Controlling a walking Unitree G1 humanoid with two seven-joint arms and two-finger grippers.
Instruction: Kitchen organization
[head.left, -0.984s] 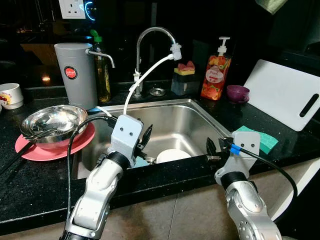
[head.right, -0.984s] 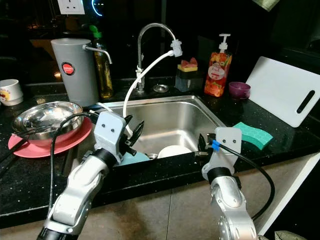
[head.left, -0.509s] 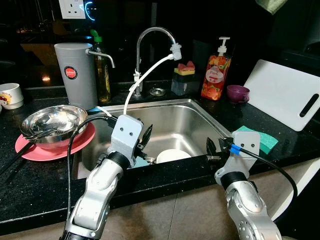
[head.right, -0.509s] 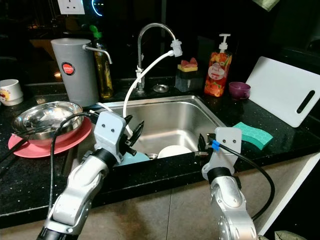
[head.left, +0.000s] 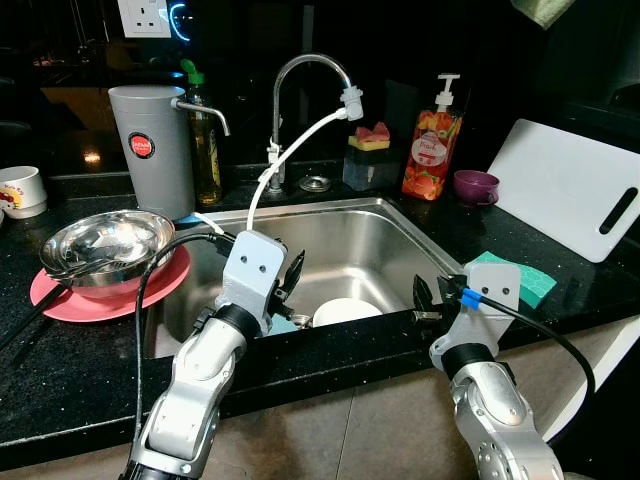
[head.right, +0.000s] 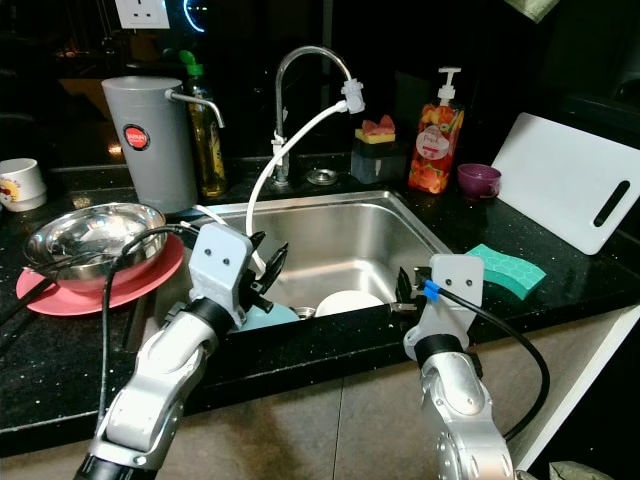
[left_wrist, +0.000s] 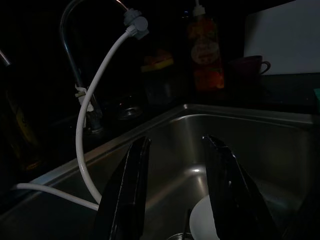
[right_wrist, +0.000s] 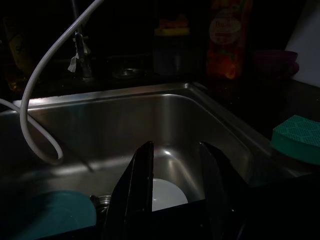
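Both arms reach over the near rim of the steel sink (head.left: 400, 225) at the centre of the frame. The left gripper (head.left: 292, 275) hangs at the sink's lower-left edge, jaws spread and holding nothing; the right gripper (head.left: 425, 296) sits at the lower right, jaws likewise spread and empty.

Between them, low in the basin, lies a white plate (head.left: 345, 311), with a teal plate (head.right: 265, 317) just beside it toward the left and a small metal piece between the two — too dark to identify. A white hose (head.left: 290, 150) loops down from the faucet (head.left: 310, 70) into the basin's left side.

The white plate looks like glazed ceramic: stiff, moderately heavy, breakable, and probably slick if wet. My judgement is that the rim is the only place to take hold, one finger under the lip and one on top, lifting slowly to clear the sink wall.

At the left of the table (head.left: 60, 350), a steel bowl (head.left: 105, 245) rests on a pink plate (head.left: 60, 296); a green sponge (head.left: 535, 280) lies at the right.
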